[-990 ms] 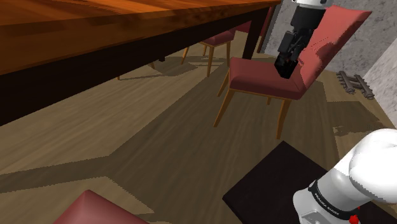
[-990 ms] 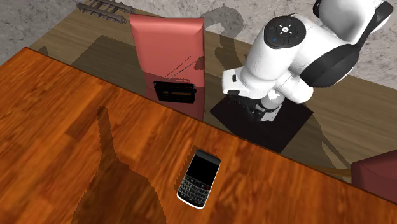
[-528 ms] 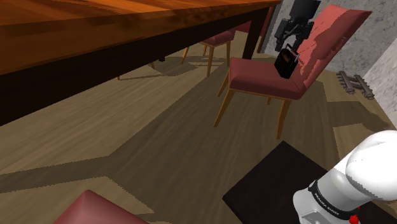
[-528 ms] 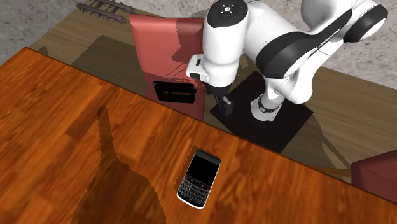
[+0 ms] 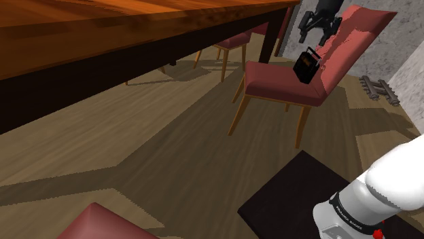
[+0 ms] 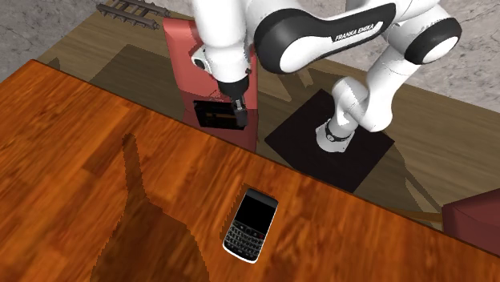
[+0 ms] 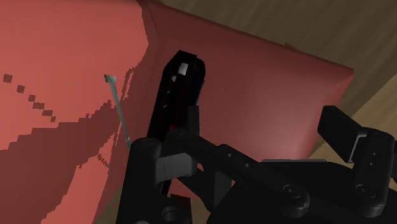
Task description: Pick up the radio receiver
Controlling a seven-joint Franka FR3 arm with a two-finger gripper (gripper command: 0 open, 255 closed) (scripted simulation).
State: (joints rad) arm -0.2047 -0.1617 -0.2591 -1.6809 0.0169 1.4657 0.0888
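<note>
Radio: we have the black radio receiver [image 5: 307, 66] standing on the seat of the red chair [image 5: 272, 87], tucked up by the backrest [image 5: 353, 37].
Fingers: the fingers [image 7: 347, 130] are spread wide, nothing between them.
Bearing: the gripper [image 5: 317, 30] hangs above the radio, which lies below and ahead. In the wrist view it lines up with the backrest-side finger, not the middle of the gap.
Long axis: it runs along the backrest. We see it edge-on from the wrist, so the fingers would close across its thin way.
Tight side: the thin antenna [image 7: 118, 108] and backrest sit just behind. We cannot tell if the body touches.
Open side: bare seat in front, with the desk [image 6: 96, 184] edge near it.
Next, we reckon: nudge toward the backrest, then drop.
</note>
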